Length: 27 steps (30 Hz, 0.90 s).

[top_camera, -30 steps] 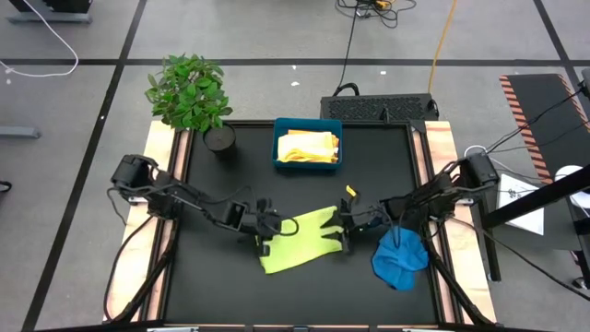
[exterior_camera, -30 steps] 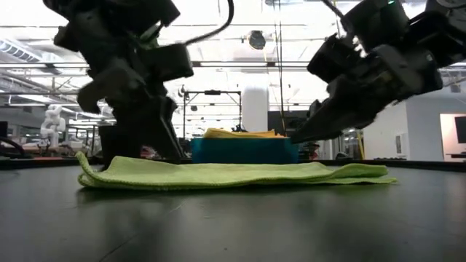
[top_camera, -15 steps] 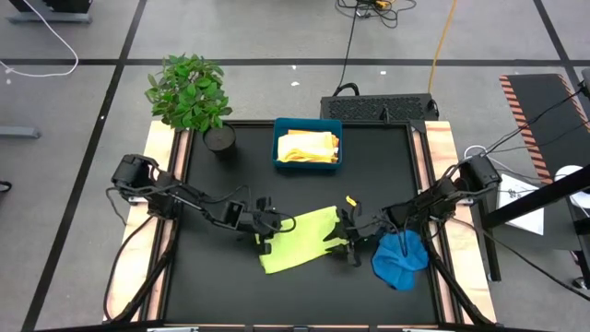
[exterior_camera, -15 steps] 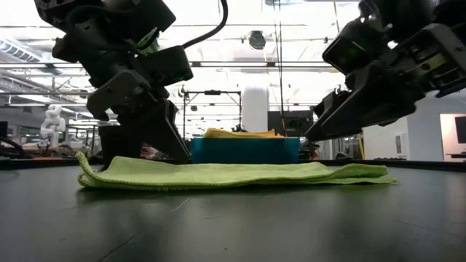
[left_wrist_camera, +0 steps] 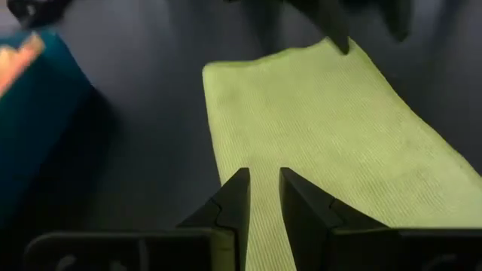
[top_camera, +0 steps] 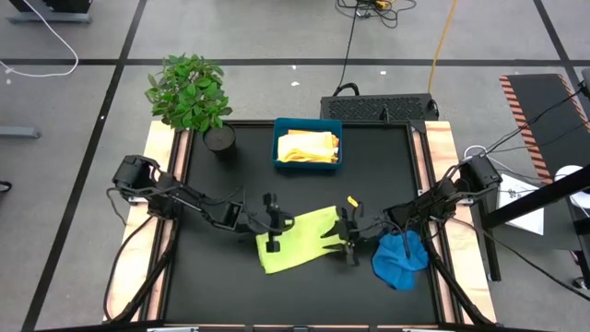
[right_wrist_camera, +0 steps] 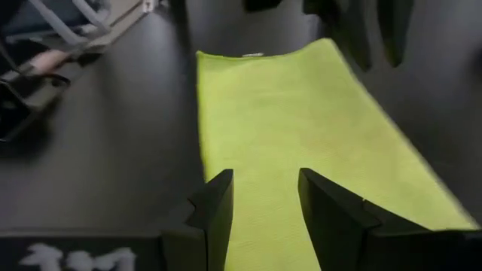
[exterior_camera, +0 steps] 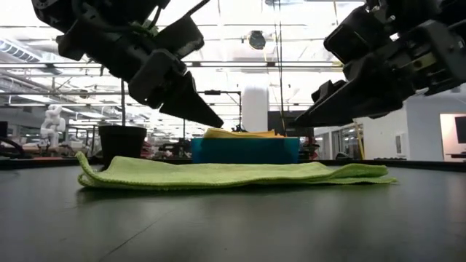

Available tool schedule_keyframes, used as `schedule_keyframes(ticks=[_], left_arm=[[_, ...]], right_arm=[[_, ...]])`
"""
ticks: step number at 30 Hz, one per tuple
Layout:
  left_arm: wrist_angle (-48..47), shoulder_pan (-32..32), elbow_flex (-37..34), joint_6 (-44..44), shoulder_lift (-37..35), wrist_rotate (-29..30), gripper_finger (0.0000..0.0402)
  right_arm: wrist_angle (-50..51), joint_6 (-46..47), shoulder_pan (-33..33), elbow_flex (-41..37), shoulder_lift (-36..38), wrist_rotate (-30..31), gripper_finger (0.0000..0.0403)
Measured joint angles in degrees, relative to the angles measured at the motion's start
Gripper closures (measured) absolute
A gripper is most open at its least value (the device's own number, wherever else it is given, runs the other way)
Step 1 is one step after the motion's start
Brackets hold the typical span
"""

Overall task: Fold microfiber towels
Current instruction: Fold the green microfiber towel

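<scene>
no readable text, only blurred white markings on the right gripper

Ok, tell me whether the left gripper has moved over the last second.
Yes. In the low view the left gripper has lifted off the lime green towel and swung toward the teal tray.

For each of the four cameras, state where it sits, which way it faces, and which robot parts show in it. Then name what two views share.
High view: above, looking straight down; both arms, the left gripper and right gripper at opposite ends of the lime green towel.
Low view: table height, looking level across; both grippers above the towel, teal tray behind.
Left wrist view: on the left arm, along the towel past its own fingers.
Right wrist view: on the right arm, same towel, own fingers.
Shared: both wrist views show the other gripper beyond the towel.
</scene>
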<state>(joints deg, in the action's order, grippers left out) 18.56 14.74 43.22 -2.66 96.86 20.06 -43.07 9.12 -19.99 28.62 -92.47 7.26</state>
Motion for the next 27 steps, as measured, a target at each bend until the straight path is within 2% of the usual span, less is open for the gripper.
schedule_keyframes(ticks=[3, 10, 18, 22, 27], left_arm=[[1.3, 0.0, 0.0, 3.7, 0.0, 1.2, 0.0325], [2.3, -0.6, 0.0, 6.3, 0.0, 3.6, 0.0325], [8.8, -3.5, 0.0, 17.4, 0.0, 3.5, 0.0325], [10.1, -6.7, 0.0, 18.5, 0.0, -0.5, 0.0325], [9.5, -10.0, 0.0, 15.0, 0.0, -5.2, 0.0325]], right_arm=[[0.0, -3.4, 0.1, 0.0, 0.0, 1.9, 0.0261], [0.2, -7.8, 3.1, 0.0, 0.0, 2.0, 0.0261], [1.2, -11.6, 9.2, 0.0, 0.0, 1.8, 0.0261], [1.1, -11.5, 11.5, 0.0, 0.0, 1.7, 0.0261], [1.3, -10.5, 12.0, 0.0, 0.0, 1.6, 0.0261]])
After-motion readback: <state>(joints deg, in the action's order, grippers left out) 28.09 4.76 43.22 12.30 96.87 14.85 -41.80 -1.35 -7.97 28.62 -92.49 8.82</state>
